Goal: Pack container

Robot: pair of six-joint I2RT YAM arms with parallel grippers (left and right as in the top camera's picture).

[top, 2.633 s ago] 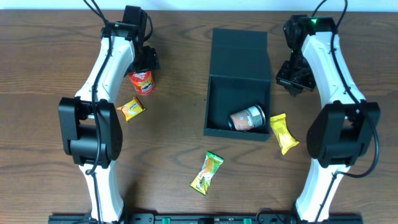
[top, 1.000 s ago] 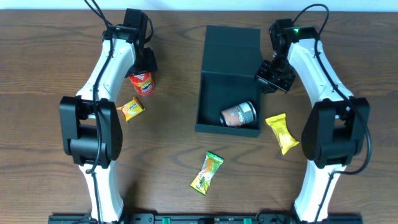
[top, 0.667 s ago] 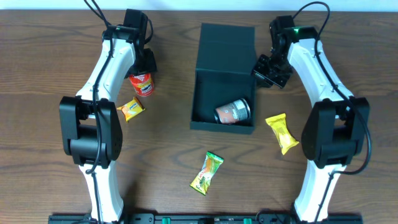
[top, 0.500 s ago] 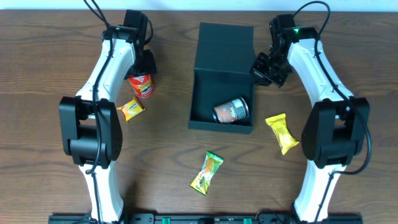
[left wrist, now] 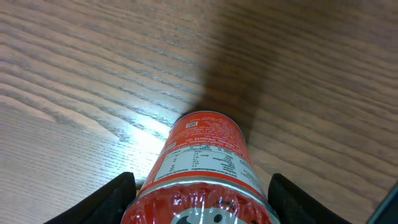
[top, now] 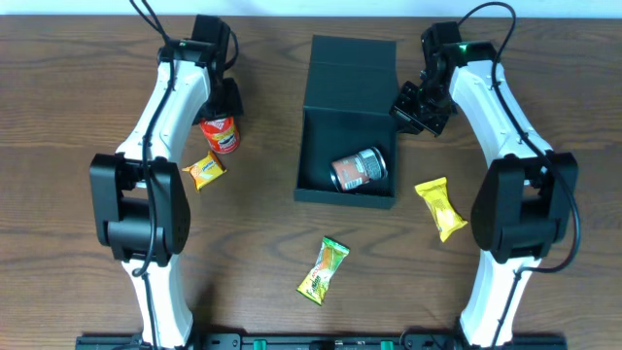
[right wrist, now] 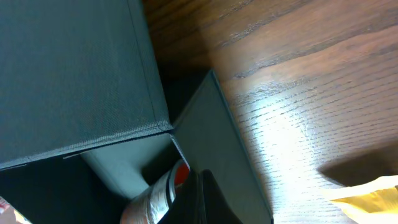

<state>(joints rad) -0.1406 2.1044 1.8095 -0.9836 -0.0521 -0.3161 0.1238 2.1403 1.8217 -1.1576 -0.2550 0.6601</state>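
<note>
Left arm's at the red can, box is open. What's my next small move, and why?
Probably lift the left pincer straight up a little. Its fingers closely flank the upright red can, which stands on the table, and the open box to its right has room beside the grey can. I can't tell whether the grip is firm, so go slowly.

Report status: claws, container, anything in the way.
Left claw straddles red can, grip unclear. Right claw at container right wall, jaws unclear. Container open, grey can lying inside. Three snack packets loose outside, none blocking.
</note>
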